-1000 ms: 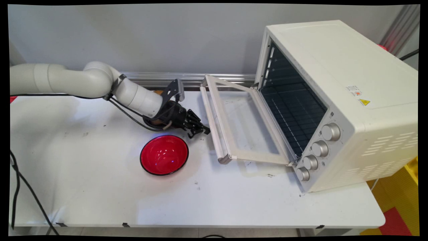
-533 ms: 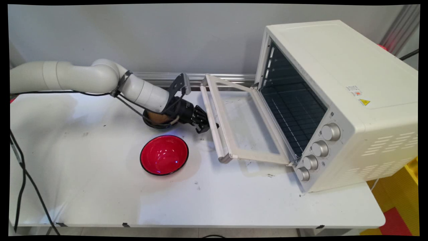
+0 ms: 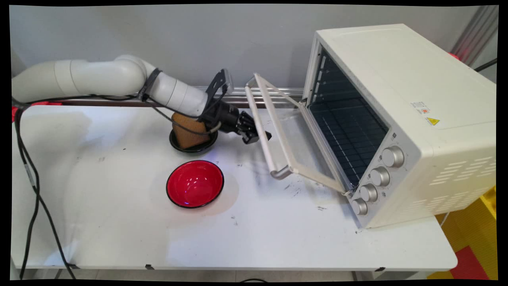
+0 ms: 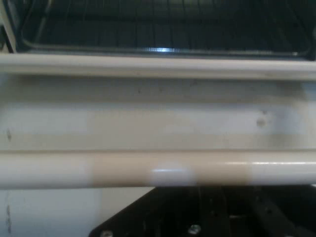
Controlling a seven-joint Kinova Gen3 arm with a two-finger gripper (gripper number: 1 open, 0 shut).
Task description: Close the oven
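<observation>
My gripper (image 3: 260,137) is shut and pressed against the underside of the cream oven door's handle bar (image 3: 274,161). The door (image 3: 295,135) hangs half raised, tilted between flat and closed. It belongs to a cream toaster oven (image 3: 397,99) whose dark inside with a wire rack (image 3: 349,131) is open to view. In the hand view the handle bar (image 4: 158,170) crosses the picture just above my black linkage (image 4: 207,212) and hides the fingertips. Beyond it are the door frame (image 4: 158,118) and the dark oven cavity (image 4: 158,24).
A brown block (image 3: 189,130) stands in a small black dish (image 3: 194,148) just behind my wrist. A red bowl (image 3: 195,184) sits on the white table (image 3: 278,238) in front of it. Black cables (image 3: 27,174) hang at the left. The oven's knobs (image 3: 379,176) face front.
My gripper has moved right and upward under the handle. The oven door has swung up from lying flat to half raised.
</observation>
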